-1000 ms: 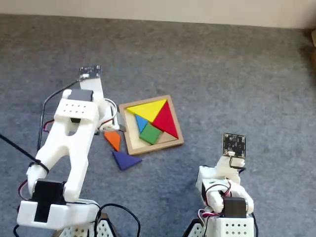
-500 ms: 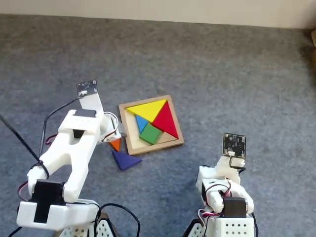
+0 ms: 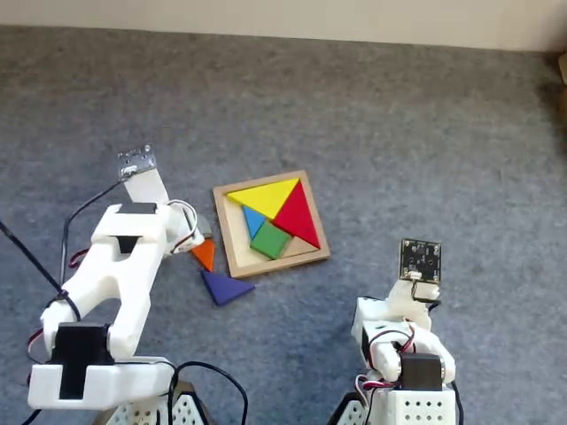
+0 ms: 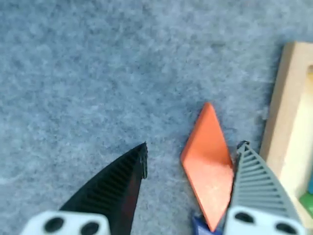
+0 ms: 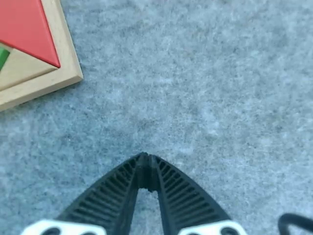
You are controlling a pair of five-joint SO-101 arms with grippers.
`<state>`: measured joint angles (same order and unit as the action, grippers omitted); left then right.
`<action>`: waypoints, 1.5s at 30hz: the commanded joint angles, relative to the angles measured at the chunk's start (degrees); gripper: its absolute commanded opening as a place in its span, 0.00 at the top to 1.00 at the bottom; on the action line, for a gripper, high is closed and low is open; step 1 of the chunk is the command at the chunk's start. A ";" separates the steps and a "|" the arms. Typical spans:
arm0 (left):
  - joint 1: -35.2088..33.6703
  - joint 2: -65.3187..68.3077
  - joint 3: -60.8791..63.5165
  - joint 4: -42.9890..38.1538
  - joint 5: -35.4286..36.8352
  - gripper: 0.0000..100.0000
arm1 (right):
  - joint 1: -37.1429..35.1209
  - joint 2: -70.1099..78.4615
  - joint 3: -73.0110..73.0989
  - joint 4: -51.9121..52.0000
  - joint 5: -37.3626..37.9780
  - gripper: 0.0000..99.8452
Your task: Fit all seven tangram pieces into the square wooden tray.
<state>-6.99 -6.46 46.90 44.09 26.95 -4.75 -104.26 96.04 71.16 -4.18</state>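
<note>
a: what is the left claw (image 4: pixel 192 147) doing?
b: it's released, with its fingers spread wide over the grey carpet (image 3: pixel 399 133). the black finger (image 4: pixel 117 181) is on one side and the grey finger (image 4: pixel 252 181) on the other.
a: and the orange piece (image 4: pixel 208 166)?
b: it lies flat on the carpet in the gap between those two fingers, over toward the grey one. its long edge runs just beside the grey fingertip, and i can't tell whether they touch. a strip of carpet shows between it and the black finger.
a: where is the wooden tray (image 3: pixel 227 235) from there?
b: on the outer side of the grey finger, just past it. its rim is near the orange piece but apart from it. a dark blue triangle (image 3: pixel 225 287) lies on the carpet back toward the claw's wrist, near the orange piece's rear tip.
a: what's in the tray?
b: a yellow triangle (image 3: pixel 264 195), a red triangle (image 3: pixel 299 215), a light blue triangle (image 3: pixel 253 220) and a green square (image 3: pixel 270 239). bare wood shows along the side nearest the arms.
a: and the right claw (image 5: pixel 145 157)?
b: clenched, tips pressed together, over the carpet. the tray's corner is ahead of its tips and off to one side, well apart.
</note>
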 commanded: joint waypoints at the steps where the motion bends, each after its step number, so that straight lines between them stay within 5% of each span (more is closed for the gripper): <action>1: -1.89 -2.42 -0.66 -0.88 -0.35 0.79 | 0.57 -0.75 8.22 0.40 -0.62 0.99; 6: -0.48 -3.03 -0.75 -0.88 -10.11 0.83 | 0.57 -0.75 8.22 0.40 -0.62 0.99; 10: -0.57 -3.12 -2.15 -0.62 -11.34 0.82 | 0.57 -0.75 8.22 0.40 -0.62 0.99; 18: -0.31 -7.34 -11.03 18.11 -11.52 0.78 | 0.57 -0.75 8.22 0.40 -0.62 0.99; 27: -0.31 -10.15 -1.71 12.22 -11.16 0.78 | 0.57 -0.75 8.22 0.40 -0.62 0.99; 35: -0.13 4.53 -5.85 7.21 -11.08 0.78 | 0.57 -0.75 8.22 0.40 -0.62 0.99; 45: -0.13 23.60 -27.47 22.07 -11.08 0.78 | 0.57 -0.75 8.22 0.40 -0.62 0.99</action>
<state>-7.96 14.02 23.69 64.75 15.87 -4.75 -104.26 96.04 71.16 -4.18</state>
